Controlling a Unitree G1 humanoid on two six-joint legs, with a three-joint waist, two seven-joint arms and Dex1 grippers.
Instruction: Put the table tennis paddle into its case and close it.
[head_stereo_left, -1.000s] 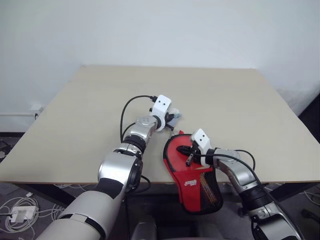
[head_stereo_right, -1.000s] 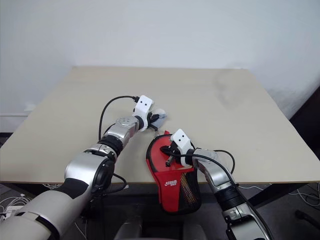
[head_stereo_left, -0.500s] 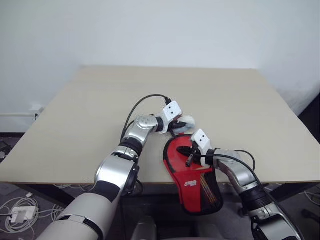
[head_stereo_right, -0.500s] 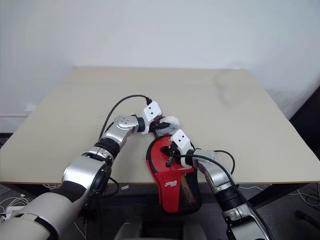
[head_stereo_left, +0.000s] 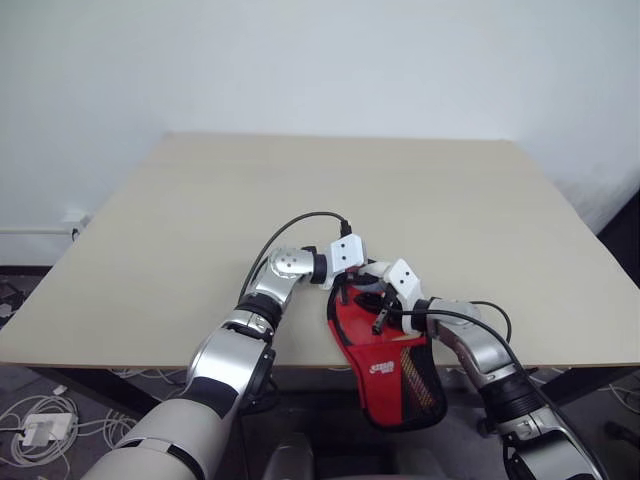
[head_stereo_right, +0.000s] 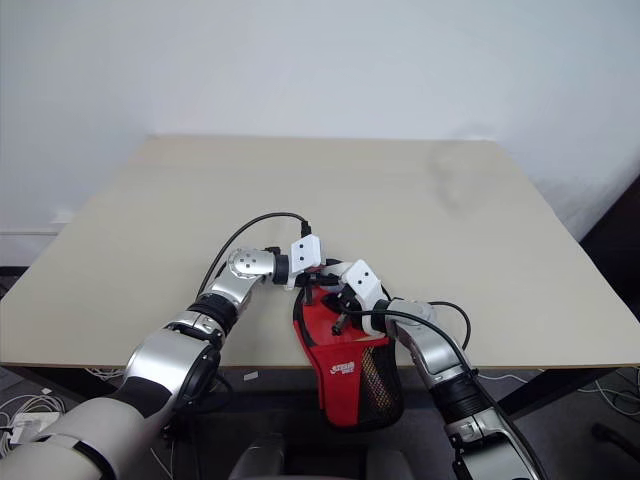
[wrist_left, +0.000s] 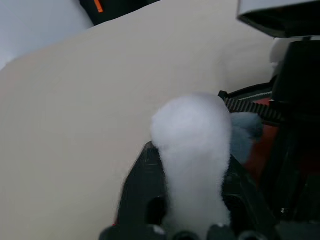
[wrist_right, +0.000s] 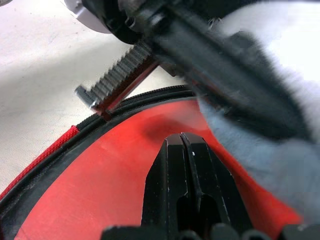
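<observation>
Left eye view: both arms bend inward, meeting over the case (head_stereo_left: 385, 360).

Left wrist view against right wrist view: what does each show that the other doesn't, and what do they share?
Left wrist view: the left claw gripping a white fluffy lump from both sides, with wide bare table beyond. Right wrist view: the right claw shut, over the red face of the case. Shared: the lump, the case's black zipper edge, the table.
</observation>
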